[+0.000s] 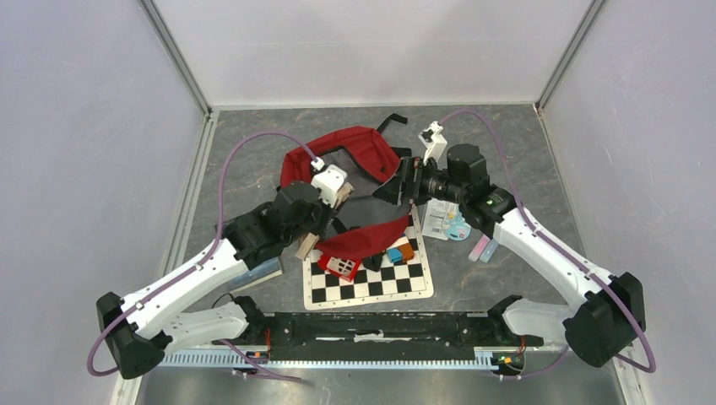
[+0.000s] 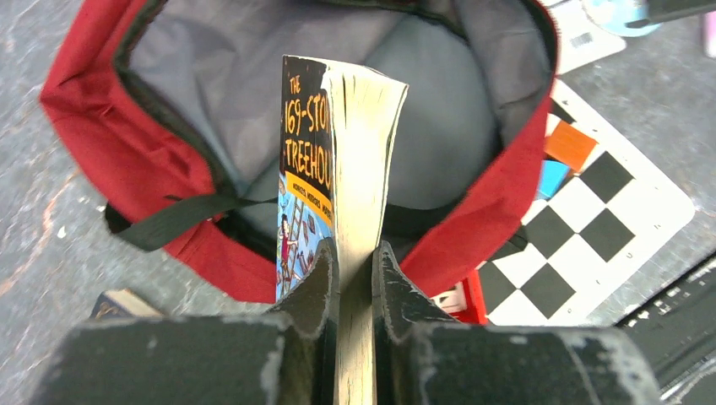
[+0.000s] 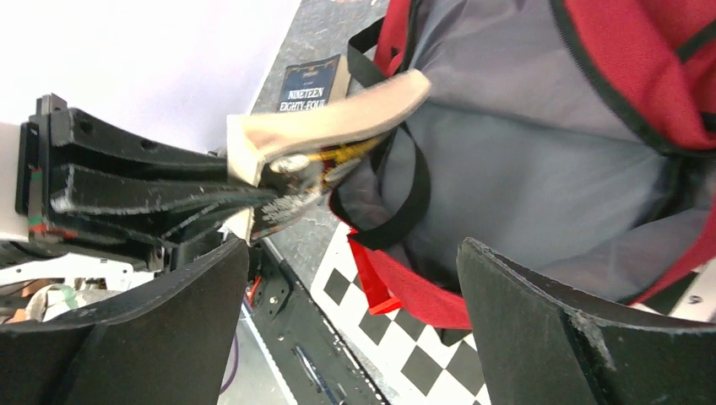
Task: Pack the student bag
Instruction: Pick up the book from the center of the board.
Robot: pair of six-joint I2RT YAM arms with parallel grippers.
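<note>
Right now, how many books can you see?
3. One book stands clamped in the left gripper at the open bag; another book lies on the table beside the bag, and a blue one at the front left. More may be hidden.

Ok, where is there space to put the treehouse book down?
Inside the student bag, ahead of the treehouse book, the grey lining looks bare. On the table, bare patches lie between the bag and the left wall, and in the far right corner. It is crowded by the checkerboard and the cards beside it.
</note>
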